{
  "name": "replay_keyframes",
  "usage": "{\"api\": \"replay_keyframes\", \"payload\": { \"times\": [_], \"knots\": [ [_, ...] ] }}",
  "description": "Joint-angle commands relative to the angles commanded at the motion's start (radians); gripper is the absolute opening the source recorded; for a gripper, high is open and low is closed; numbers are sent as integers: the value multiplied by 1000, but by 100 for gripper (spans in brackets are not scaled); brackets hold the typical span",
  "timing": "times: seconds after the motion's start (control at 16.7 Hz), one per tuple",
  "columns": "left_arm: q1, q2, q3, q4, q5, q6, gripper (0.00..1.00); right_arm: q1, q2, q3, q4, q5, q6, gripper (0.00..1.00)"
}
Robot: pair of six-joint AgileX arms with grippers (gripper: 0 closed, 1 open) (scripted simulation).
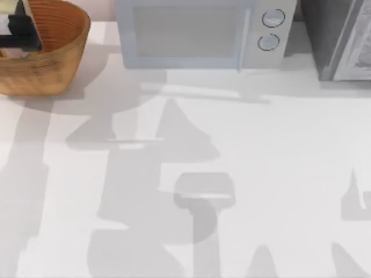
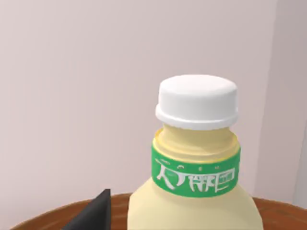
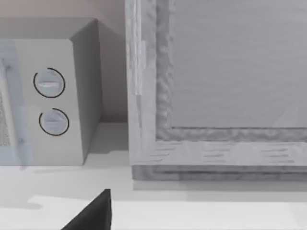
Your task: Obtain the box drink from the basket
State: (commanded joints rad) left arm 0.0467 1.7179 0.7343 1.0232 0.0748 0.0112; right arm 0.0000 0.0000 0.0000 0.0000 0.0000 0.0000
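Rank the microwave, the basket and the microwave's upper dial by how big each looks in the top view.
1. Microwave, largest.
2. Basket, cut off by the picture's edge, so its full extent is unsure.
3. Upper dial, smallest.

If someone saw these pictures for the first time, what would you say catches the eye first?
Most likely the pale-yellow bottle with its white cap and green neck band, close up in the left wrist view just above the basket rim. From above, the orange-brown basket sits at the table's far left corner with the left gripper over it. The white microwave stands along the back edge.
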Motion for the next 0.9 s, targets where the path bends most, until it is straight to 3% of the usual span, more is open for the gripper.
{"api": "replay_keyframes", "payload": {
  "times": [0.36, 0.9],
  "knots": [
    [17, 311, 122, 145, 26, -2, 100, 0, 0, 0, 0, 0, 0, 100],
    [14, 343, 158, 140, 23, -1, 100, 0, 0, 0, 0, 0, 0, 100]
  ]
}}
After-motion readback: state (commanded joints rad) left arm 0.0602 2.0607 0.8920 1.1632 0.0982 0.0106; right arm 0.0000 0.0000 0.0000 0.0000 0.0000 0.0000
